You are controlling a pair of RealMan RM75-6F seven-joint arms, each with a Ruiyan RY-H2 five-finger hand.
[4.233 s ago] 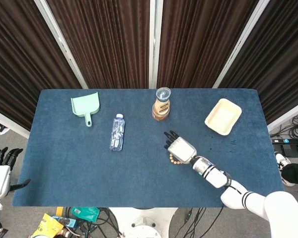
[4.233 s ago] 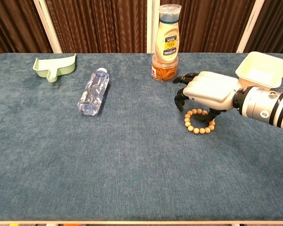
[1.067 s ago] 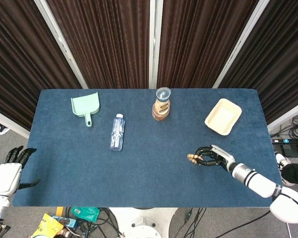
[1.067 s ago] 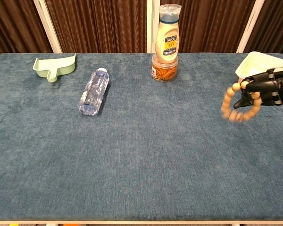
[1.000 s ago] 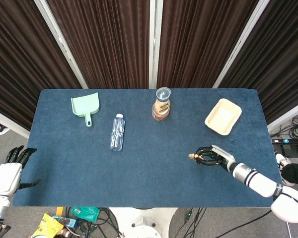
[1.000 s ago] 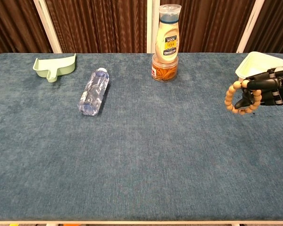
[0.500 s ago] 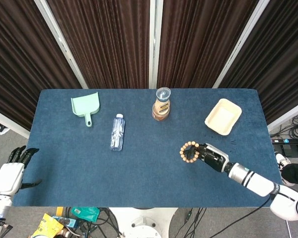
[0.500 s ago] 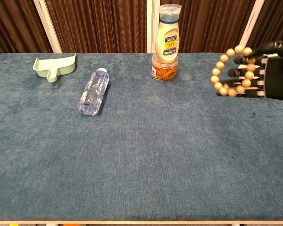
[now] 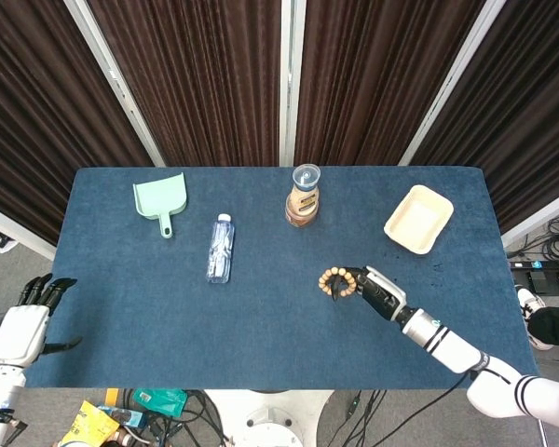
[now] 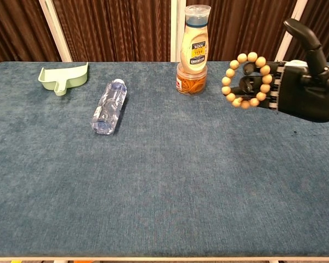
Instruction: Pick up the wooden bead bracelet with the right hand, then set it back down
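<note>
**Bracelet up, drop to come**

The right hand (image 10: 296, 90) carries the bracelet (image 10: 245, 80) looped over its curled fingers (image 10: 256, 82), hanging clear of the table (image 10: 153, 175). Hooked that way it can't slip off, and the ring stays round for a clean set-down. It sits just right of the sauce bottle (image 10: 194, 39), with the tray (image 9: 418, 219) behind. The left hand (image 9: 23, 328) waits off the table's edge, fingers apart, holding nothing.
</note>
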